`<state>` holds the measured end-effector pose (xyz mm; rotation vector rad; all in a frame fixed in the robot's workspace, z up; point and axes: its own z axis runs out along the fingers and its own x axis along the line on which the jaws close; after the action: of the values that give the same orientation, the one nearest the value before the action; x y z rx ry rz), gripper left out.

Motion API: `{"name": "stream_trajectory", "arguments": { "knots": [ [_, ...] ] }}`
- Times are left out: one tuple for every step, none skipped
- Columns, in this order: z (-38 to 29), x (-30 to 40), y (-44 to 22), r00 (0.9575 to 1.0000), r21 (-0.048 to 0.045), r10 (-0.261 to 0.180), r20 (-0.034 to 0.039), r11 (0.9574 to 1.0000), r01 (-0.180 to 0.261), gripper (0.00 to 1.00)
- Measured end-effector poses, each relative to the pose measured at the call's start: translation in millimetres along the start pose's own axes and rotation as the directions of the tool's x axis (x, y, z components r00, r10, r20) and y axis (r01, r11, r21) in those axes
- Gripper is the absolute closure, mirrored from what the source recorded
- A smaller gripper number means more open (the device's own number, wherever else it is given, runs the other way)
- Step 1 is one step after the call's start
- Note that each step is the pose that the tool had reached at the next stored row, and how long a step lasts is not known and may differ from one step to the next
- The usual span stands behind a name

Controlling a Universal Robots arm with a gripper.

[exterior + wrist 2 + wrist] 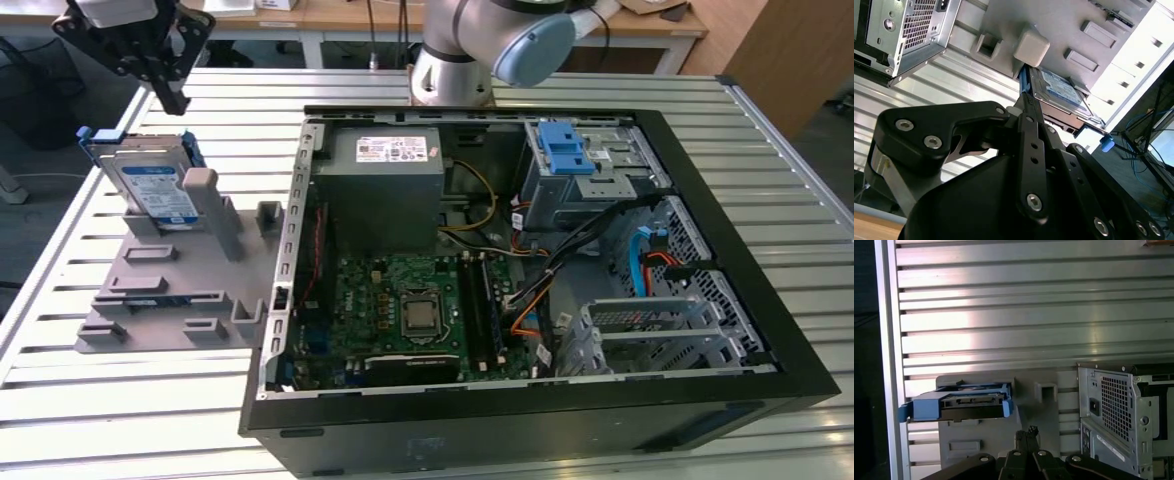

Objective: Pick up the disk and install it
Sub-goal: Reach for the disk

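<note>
Pincer [172,100], closed and empty, hangs at upper left of the exterior view, directly above the disk [151,188], which stands on edge in a grey holder [147,300] on the bench [120,410], the two not touching.

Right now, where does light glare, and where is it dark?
First wrist view: a bright sheen on the slatted metal table. Second wrist view: background past the disk washes out white, the tool dark in front. Exterior view: even light, computer case shaded inside.
</note>
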<state>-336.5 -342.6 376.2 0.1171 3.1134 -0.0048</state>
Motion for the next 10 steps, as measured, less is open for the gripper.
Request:
{"name": "stream_trajectory", "arguments": {
  "knots": [
    [0.1, 1.1, -0.1, 1.0, -0.0017, 0.0, -0.0001, 1.0, 0.0, 0.89],
    [0.1, 2.1, -0.2, 1.0, -0.0034, 0.0, -0.0003, 1.0, 0.0, 0.89],
    [0.2, 2.9, -0.2, 1.0, -0.0042, 0.0, -0.0003, 1.0, 0.0, 0.89],
    [0.3, 3.4, -0.3, 1.0, -0.0044, 0.0, -0.0002, 1.0, 0.0, 0.89],
    [0.4, 3.8, -0.3, 1.0, -0.0045, 0.0, -0.0002, 1.0, 0.0, 0.89],
    [0.4, 3.8, -0.3, 1.0, -0.0045, 0.0, -0.0003, 1.0, 0.0, 0.89],
    [0.4, 3.9, -0.3, 1.0, -0.0045, 0.0, -0.0002, 1.0, 0.0, 0.89],
    [0.3, 3.9, -0.3, 1.0, -0.0044, 0.0, -0.0003, 1.0, 0.0, 0.89],
    [0.3, 4.0, -0.3, 1.0, -0.0043, 0.0, -0.0004, 1.0, 0.0, 0.89],
    [0.3, 4.2, -0.3, 1.0, -0.0045, 0.0, -0.0003, 1.0, 0.0, 0.89]
  ]
}}
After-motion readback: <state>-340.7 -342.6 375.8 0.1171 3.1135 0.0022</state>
